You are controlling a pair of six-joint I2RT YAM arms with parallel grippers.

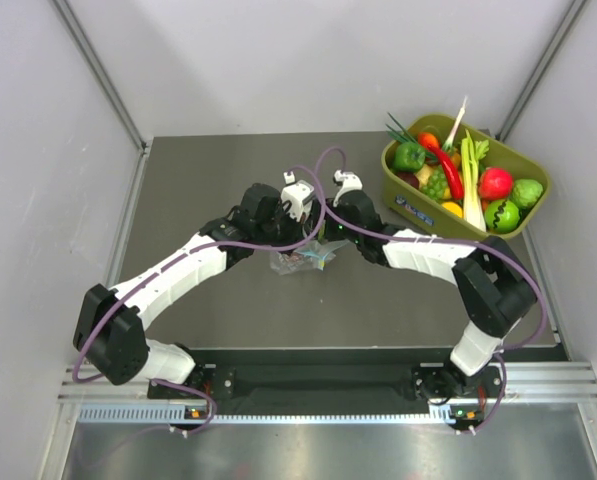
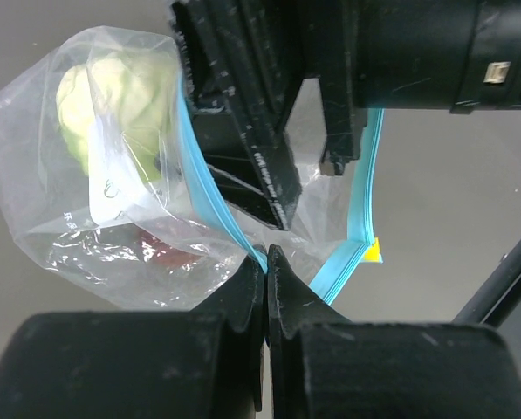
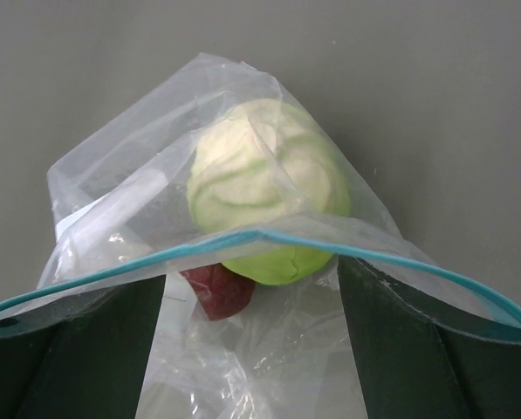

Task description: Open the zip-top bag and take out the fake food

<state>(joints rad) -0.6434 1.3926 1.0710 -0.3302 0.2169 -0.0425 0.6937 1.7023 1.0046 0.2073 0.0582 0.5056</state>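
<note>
Left gripper (image 2: 266, 259) is clamped tight on the teal zip strip (image 2: 209, 183) of the zip-top bag (image 2: 51, 218). It's pinching right where the strip dips to its lowest point, fingertips pressed together with only the plastic edge between them. A little yellow slider tab (image 2: 373, 251) sits at the end of the strip, near the pinch but not touching the fingers.

Right gripper (image 3: 250, 279) is spread wide and isn't squeezing anything. In its own wrist view the two fingers sit off to either side with the teal strip running across in front of them. Clear film lies over both, so they look poked into or under the bag's mouth, can't say which for sure. In the left wrist view its fingers come down at the mouth between two runs of the strip.

Inside the bag there's a round, pale green cabbage (image 3: 260, 183), just beyond the right fingertips and not touched by them. A dark red piece (image 3: 218, 290) peeks out from under it, touching it, too hidden to name.

From the top camera the bag lies about mid-way across the dark grey table (image 1: 298, 310), with both grippers meeting over it. An olive-green tub (image 1: 525, 218) sits at the far right corner, well apart, piled with toy produce (image 1: 448, 180).
</note>
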